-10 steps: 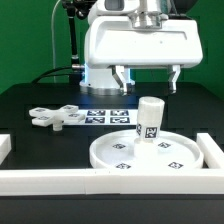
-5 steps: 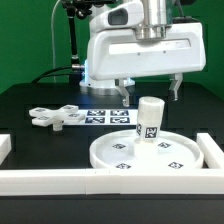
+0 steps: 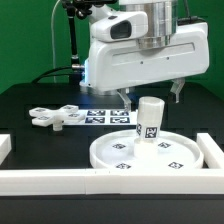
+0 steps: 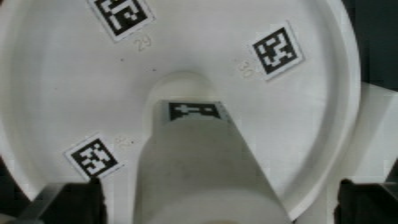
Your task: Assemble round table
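Note:
The large round white disc lies flat on the black table against the front rail. The short cylindrical leg stands upright on it, tagged on its side. The four-lobed cross base lies apart at the exterior view's left. My gripper hangs just above the leg's top, open, with a finger on either side and nothing held. In the wrist view the leg runs up between my dark fingertips, and the disc with its tags fills the picture behind it.
White straight border rails run along the front and the exterior view's right. The marker board lies flat behind the disc, beside the cross base. The arm's large white body hangs over the middle of the table.
My gripper has come down and shifted slightly to the exterior view's right, so its open fingers now sit close above the leg. The parts have not moved.

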`<act>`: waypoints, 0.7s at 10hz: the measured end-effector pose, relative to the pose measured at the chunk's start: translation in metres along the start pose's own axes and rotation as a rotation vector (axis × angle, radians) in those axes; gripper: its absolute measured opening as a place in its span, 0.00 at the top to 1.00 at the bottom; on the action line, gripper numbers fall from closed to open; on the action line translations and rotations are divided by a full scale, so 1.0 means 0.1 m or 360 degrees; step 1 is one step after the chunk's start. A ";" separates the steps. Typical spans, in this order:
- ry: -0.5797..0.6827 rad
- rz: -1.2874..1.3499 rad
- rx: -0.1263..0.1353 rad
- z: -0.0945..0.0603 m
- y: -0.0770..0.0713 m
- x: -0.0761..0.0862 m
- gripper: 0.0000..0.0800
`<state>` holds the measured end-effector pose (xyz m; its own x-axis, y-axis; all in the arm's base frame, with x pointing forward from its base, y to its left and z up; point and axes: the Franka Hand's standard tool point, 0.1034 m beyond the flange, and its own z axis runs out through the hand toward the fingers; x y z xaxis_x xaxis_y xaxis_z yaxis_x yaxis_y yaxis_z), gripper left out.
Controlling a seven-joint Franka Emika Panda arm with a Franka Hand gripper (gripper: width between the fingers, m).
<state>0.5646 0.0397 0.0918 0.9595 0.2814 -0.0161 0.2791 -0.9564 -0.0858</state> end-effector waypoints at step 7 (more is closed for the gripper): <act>0.0002 -0.0055 0.0000 0.02 0.01 0.00 0.48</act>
<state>0.5651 0.0391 0.0901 0.9492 0.3143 -0.0119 0.3122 -0.9461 -0.0865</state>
